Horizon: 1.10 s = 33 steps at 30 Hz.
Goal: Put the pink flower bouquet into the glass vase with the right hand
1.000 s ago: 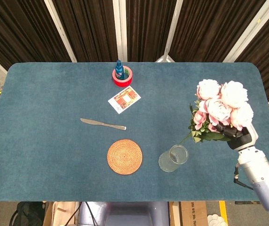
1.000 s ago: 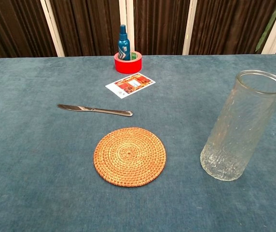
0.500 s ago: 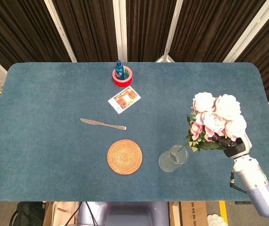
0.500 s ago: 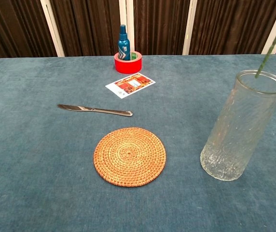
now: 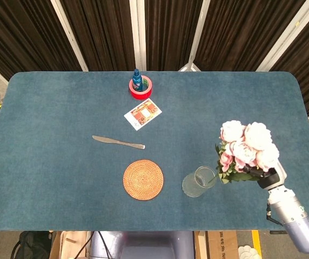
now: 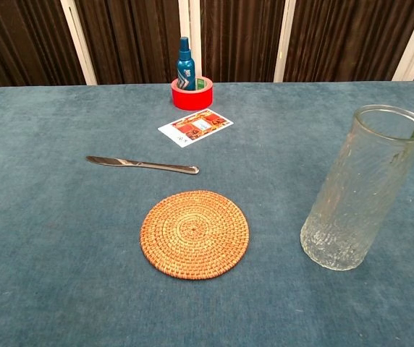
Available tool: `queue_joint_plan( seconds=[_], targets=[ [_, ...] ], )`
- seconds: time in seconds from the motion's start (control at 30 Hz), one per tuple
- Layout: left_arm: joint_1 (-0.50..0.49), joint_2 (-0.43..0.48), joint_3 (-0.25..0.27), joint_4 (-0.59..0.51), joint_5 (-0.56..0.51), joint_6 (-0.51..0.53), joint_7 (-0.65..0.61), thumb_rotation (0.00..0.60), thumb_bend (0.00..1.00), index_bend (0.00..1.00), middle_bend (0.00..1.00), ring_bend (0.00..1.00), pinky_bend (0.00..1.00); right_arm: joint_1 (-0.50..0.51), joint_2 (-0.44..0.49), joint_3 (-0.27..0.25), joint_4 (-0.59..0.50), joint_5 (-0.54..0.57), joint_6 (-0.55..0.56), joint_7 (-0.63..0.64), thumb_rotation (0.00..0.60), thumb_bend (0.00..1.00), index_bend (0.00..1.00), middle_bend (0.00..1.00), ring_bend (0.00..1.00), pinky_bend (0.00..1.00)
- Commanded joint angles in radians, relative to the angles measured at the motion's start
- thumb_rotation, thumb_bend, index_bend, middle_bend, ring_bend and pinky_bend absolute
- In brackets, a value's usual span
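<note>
Taking the tall, clear ribbed glass vase (image 6: 362, 189) as the mark and reading left to right: well to its left lies a round woven rattan coaster (image 5: 143, 179), beyond that a silver table knife (image 5: 118, 142). Just right of the vase, the robot's right hand (image 5: 270, 176) grips the pink flower bouquet (image 5: 246, 152) low among its green leaves, blooms leaning above and right of the rim. From the chest view, a green stem crosses the vase's lip, so insertion looks begun. Next, I reckon, the stems need lowering straight down before the fingers let go. The left hand is just visible at the left edge.
</note>
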State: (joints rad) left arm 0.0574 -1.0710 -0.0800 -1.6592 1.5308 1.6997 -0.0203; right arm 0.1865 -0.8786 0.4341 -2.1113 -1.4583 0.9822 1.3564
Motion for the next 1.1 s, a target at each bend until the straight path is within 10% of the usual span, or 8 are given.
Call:
queue_joint_plan(
  seconds=[0.03,0.4,1.1],
  targets=[
    [0.0,-0.001,0.0,-0.001,-0.002,-0.001,0.003,0.6,0.21,0.12,0.0,0.0,0.05,0.01,-0.041,-0.062,0.033,-0.062,0.014,0.013,0.6,0.4,0.61,0.46,0.47,0.12],
    [-0.003,-0.001,0.0,-0.001,-0.002,-0.004,0.008,0.6,0.21,0.12,0.0,0.0,0.05,0.053,-0.097,-0.149,0.089,-0.126,0.054,-0.008,0.6,0.4,0.6,0.43,0.37,0.11],
    [-0.002,0.006,0.005,-0.003,0.001,-0.007,-0.005,0.6,0.21,0.12,0.0,0.0,0.05,0.153,-0.04,-0.306,0.184,-0.281,0.058,0.01,0.6,0.13,0.16,0.11,0.04,0.0]
  ],
)
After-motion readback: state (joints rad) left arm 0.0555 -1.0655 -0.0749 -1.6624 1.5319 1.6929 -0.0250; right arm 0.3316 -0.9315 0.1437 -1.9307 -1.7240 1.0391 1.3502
